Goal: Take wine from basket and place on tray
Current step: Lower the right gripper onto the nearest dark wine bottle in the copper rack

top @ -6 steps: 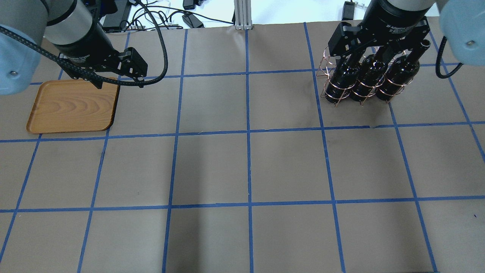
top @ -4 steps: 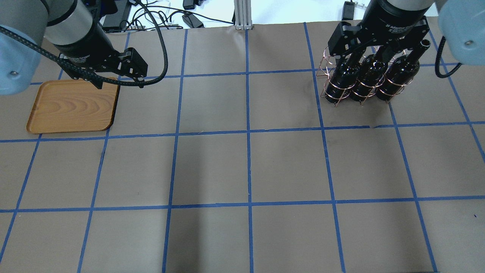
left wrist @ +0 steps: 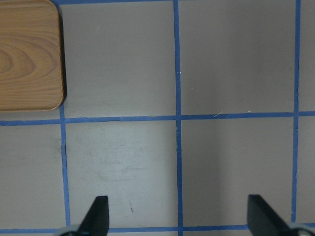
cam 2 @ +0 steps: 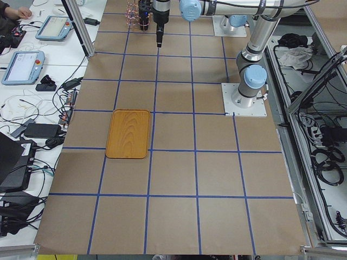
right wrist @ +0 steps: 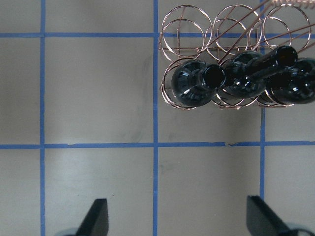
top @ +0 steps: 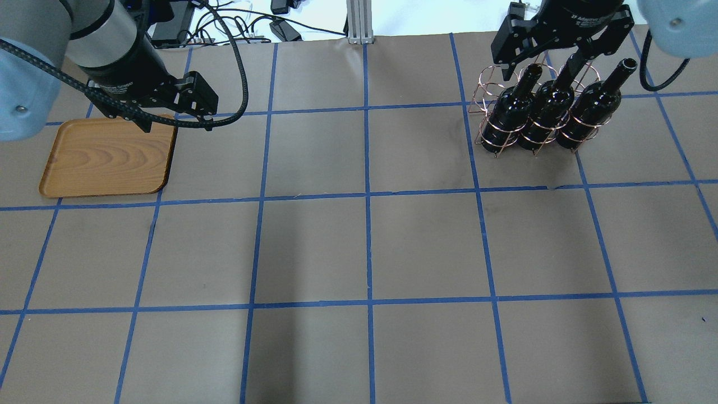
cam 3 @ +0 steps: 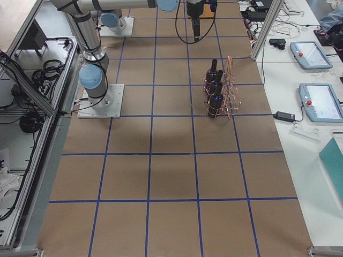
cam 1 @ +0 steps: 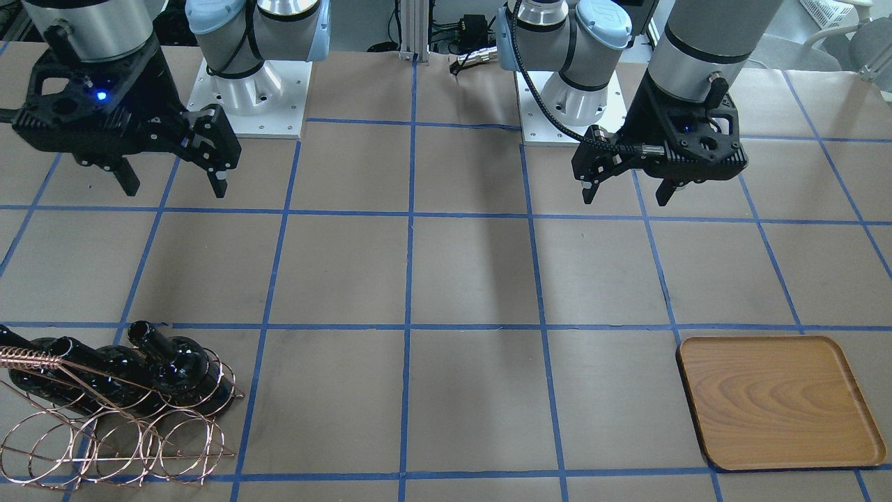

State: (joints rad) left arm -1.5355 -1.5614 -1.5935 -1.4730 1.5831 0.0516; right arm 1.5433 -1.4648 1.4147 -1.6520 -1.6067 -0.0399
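- The three wine bottles [top: 548, 106] stand packed close in a row, with no room for a finger between them.
- The wire loops of the basket [cam 1: 115, 439] hug their fat parts. The thin necks poke up above the loops.
- The handle [cam 1: 31, 360] and its slanting wires cross by two necks. The end bottle [right wrist: 204, 77] has a neck with room all round.
- A wide, flat table [top: 364, 247] lies between the basket and the tray [top: 106, 157].

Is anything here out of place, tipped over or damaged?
Nothing stands out. The three wine bottles stand upright in the basket, the tray lies flat on the table, and the left gripper and right gripper are open, holding nothing.
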